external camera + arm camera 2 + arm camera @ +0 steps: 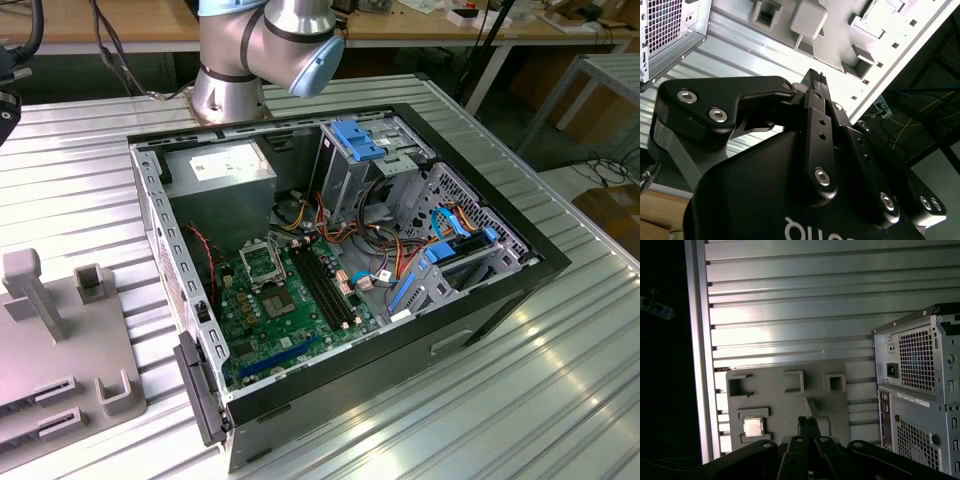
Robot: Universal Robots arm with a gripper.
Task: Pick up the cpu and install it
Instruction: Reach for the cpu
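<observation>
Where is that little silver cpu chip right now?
In the first wrist view the cpu lies flat in a square pocket of the grey holder tray, on the ribbed metal table beside the computer case.

Holder plate [780,402] beside computer case [470,330] on table [560,400]; cpu [753,427] in plate recess.

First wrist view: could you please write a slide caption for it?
Gripper over grey fixture plate; cpu lying in its recess.
</observation>
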